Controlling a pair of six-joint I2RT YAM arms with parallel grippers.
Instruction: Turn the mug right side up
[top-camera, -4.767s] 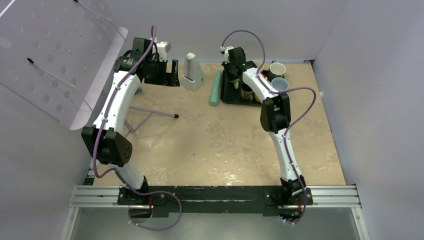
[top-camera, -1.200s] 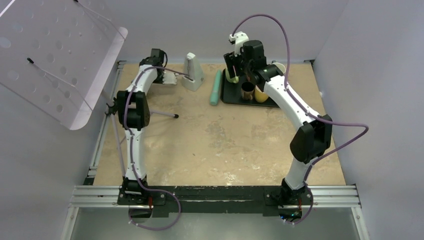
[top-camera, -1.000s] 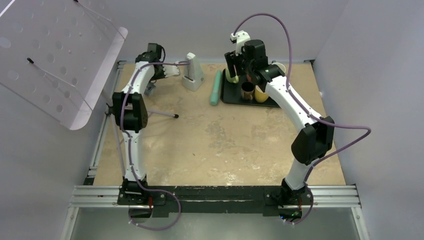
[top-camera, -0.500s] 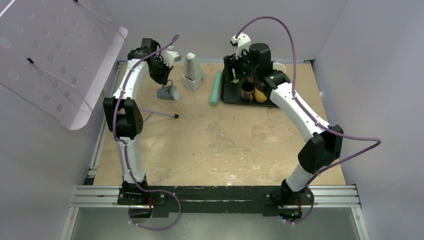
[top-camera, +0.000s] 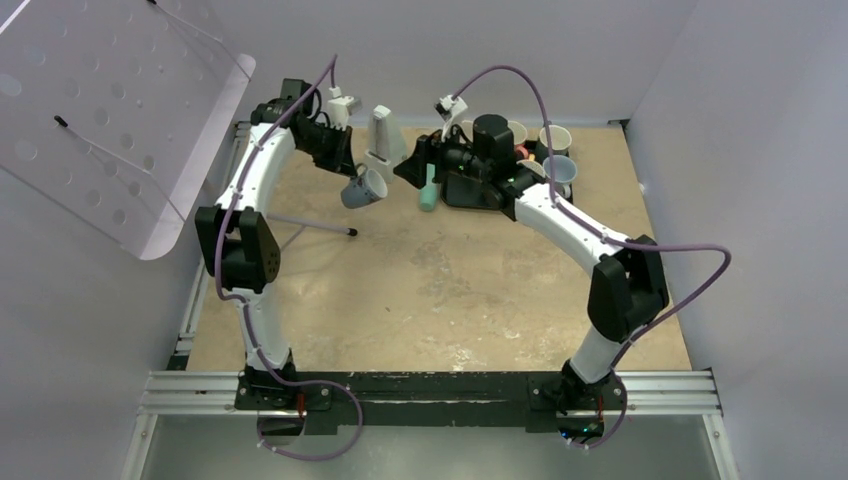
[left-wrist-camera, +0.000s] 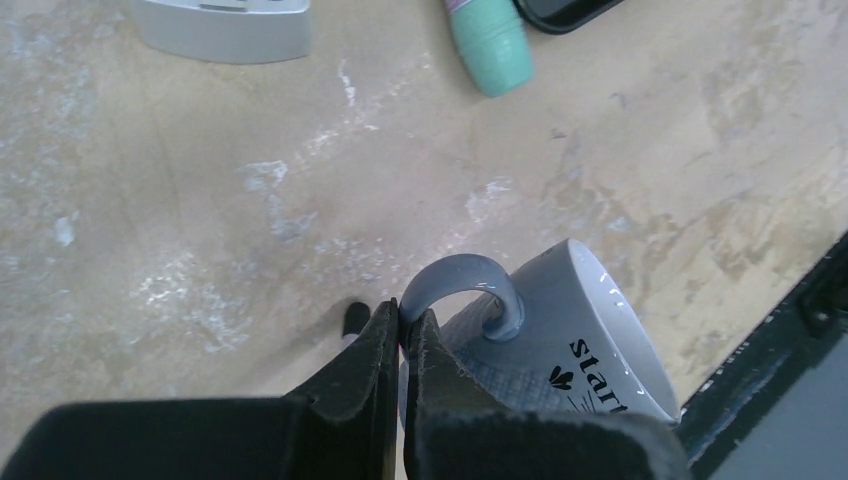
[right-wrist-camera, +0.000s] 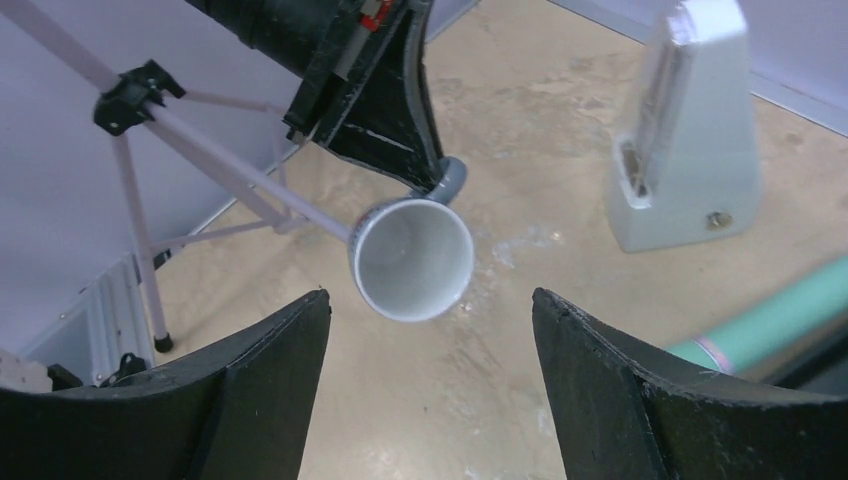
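From above, the left gripper (top-camera: 350, 171) held the grey mug (top-camera: 364, 188), which hung tilted just beneath its fingertips. At the left wrist, the jaws were pinched on the handle (left-wrist-camera: 462, 290). At the right wrist, the right gripper (right-wrist-camera: 430, 298) stood spread, with the mug's open mouth facing it just ahead, untouched.

Grey mug (left-wrist-camera: 575, 345) bears black lettering; tube (left-wrist-camera: 487, 40) is mint-green, fingers (left-wrist-camera: 355, 395) black, table (left-wrist-camera: 200, 190) mottled beige.

Bright, even overhead light, shadows faint on table (top-camera: 440, 290); top view softish, wrist views sharper, foregrnd blurry.
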